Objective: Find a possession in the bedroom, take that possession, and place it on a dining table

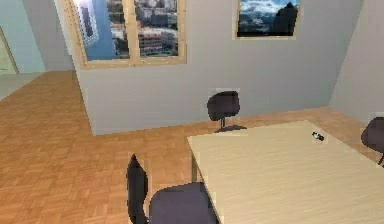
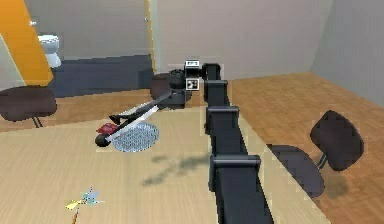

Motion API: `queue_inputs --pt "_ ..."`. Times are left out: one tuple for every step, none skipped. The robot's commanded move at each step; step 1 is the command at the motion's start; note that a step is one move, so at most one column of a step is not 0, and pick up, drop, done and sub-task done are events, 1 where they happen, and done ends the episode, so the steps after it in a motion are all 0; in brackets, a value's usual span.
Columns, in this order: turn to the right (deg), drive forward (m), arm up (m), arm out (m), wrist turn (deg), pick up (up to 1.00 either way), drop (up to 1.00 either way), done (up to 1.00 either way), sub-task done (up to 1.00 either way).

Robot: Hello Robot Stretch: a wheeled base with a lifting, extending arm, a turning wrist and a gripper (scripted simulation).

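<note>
Closest in on the forward view: near chair [image 1: 168, 200], dark, at the near left corner of the table [image 1: 280, 175] with its pale wood top. Slightly left there's a window [image 1: 130, 30] up in the grey wall [image 1: 150, 95]. The far chair [image 1: 225, 108] sits at the table's back edge, with a smaller window [image 1: 268, 18] above it. Then a small dark thing [image 1: 318, 135] lies on the top near the far right corner, and the edge chair [image 1: 375, 135] is cut off by the frame.

Over to the arm side view, from the left: orange panel [image 2: 22, 45], left chair [image 2: 25, 102] below it at the table's far edge, and a white toilet [image 2: 50, 48] behind. Low on the tabletop lies a tiny yellow-and-blue thing [image 2: 85, 200].

And there's the prize: a racket [image 2: 135, 138], round grey-blue mesh head, seen against the middle of the tabletop, with a red bit [image 2: 103, 131] at its left end. The gripper [image 2: 135, 117] slants down-left right at it from the dark arm [image 2: 235, 160]. Held, or lying on the table? Cannot tell, and the fingers' spread can't be read either. Right of the arm stands the right chair [image 2: 325, 150].
</note>
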Motion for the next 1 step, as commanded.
queue_inputs --pt "0.0 0.00 -0.32 0.00 0.0 0.00 0.00 0.00 0.00"
